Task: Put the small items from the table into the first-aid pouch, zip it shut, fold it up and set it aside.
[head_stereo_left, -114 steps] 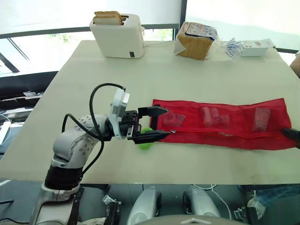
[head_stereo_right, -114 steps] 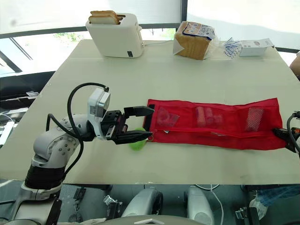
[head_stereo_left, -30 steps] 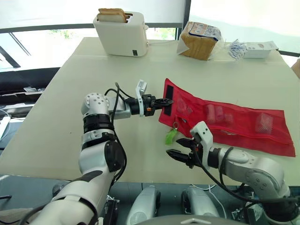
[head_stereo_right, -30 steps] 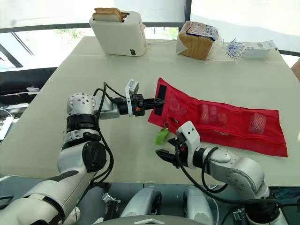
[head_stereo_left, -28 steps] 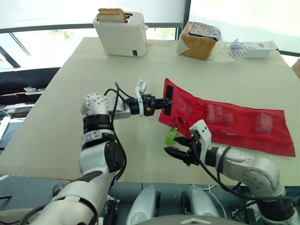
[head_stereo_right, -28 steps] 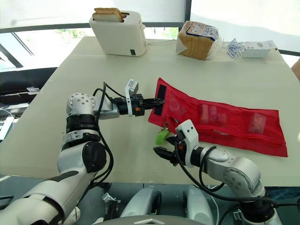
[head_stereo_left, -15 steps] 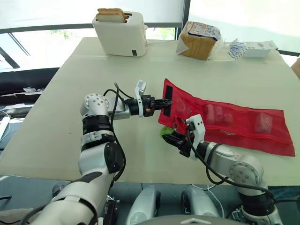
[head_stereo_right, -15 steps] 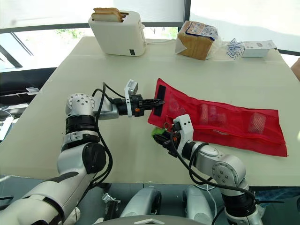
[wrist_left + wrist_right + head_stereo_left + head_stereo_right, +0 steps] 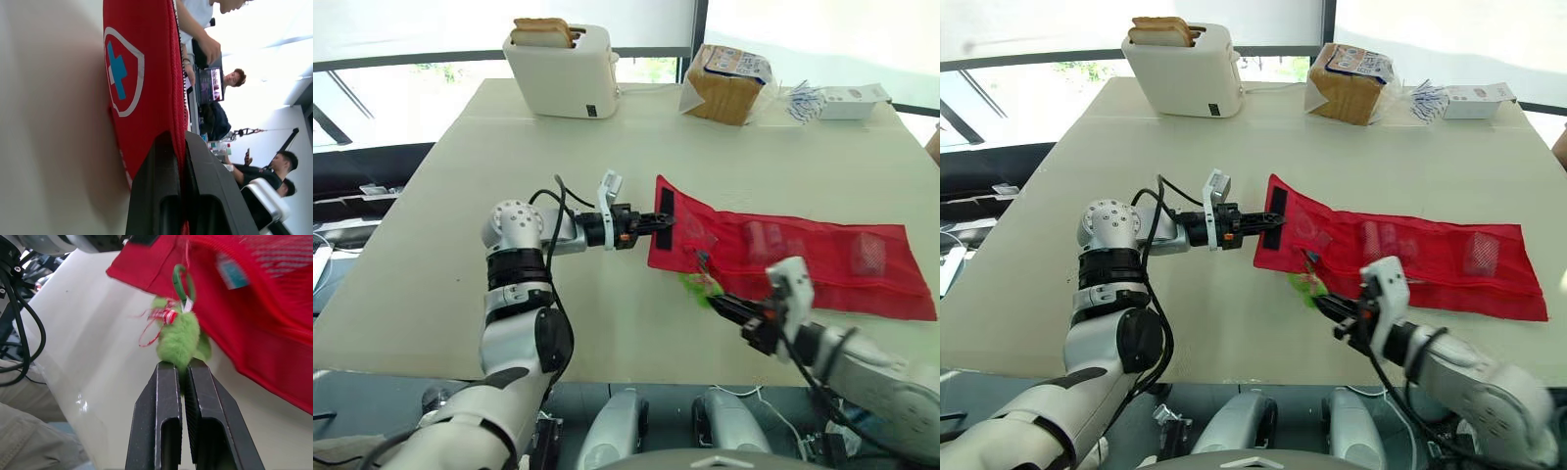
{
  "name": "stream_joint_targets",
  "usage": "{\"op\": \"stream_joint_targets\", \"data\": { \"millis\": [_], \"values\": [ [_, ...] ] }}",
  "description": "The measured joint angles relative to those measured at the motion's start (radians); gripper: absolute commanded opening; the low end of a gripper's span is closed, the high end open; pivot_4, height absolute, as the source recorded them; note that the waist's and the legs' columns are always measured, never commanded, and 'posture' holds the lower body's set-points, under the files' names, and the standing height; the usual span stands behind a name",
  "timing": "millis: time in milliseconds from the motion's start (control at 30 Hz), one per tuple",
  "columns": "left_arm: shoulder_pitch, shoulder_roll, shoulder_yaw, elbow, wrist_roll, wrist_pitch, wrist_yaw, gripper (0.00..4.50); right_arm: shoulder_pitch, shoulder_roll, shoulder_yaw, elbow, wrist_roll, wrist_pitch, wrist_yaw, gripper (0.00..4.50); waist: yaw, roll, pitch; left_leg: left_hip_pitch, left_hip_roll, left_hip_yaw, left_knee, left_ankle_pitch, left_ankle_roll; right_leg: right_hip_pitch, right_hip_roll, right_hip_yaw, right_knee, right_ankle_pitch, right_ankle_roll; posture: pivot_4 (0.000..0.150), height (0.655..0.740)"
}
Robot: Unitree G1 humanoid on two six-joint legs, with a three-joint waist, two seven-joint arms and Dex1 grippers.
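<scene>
L gripper [image 9: 658, 219] clamps red mesh first-aid pouch [image 9: 803, 257] at 9 o'clock end as anchor; R gripper [image 9: 182, 366] pinches fuzzy green zip-pull [image 9: 181, 340] for zipping.

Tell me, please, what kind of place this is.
Probably an office or lab, not a home: a large table with a toaster and bagged bread, and people at a laptop nearby.

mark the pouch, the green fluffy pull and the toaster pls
pouch [image 9: 813, 245], left eye view, bare red mesh near its middle.
green pull [image 9: 182, 335], right wrist view, its fluffy body.
toaster [image 9: 563, 78], left eye view, its white front wall.
</scene>
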Motion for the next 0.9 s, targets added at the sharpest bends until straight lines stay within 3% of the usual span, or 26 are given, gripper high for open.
{"op": "stream_joint_targets", "data": {
  "millis": [300,533,767,900],
  "values": [
    [0.076,0.158,-0.270,-0.094,0.025,-0.128,-0.193,0.00,0.211,-0.262,-0.310,-0.066,0.044,0.006,-0.027,0.05,0.005,0.000,0.000,0.000,0.001,0.002,0.000,0.000,0.000,0.001,0.000,0.001,0.000,0.000,0.000,0.150,0.7400],
    [0.071,0.227,-0.338,-0.022,0.104,-0.287,-0.280,0.00,0.347,-0.356,-0.501,-0.062,-0.050,0.036,-0.029,0.05,0.021,0.001,0.000,0.000,0.001,0.002,0.000,0.000,0.000,0.002,0.000,0.001,-0.003,0.000,0.000,0.150,0.7400],
    [0.070,0.288,-0.358,0.085,0.188,-0.423,-0.312,0.00,0.428,-0.503,-0.657,0.009,-0.282,0.083,0.011,0.05,0.019,0.001,0.000,0.000,0.002,0.002,-0.001,0.000,0.001,0.002,0.001,0.001,-0.004,0.000,0.000,0.150,0.7400],
    [0.070,0.308,-0.355,0.123,0.221,-0.469,-0.316,0.00,0.445,-0.556,-0.654,0.019,-0.395,0.092,0.035,0.05,0.021,0.001,0.000,0.000,0.002,0.001,-0.001,0.000,0.001,0.003,0.001,0.000,-0.005,0.000,0.000,0.150,0.7400]
  ]
}}
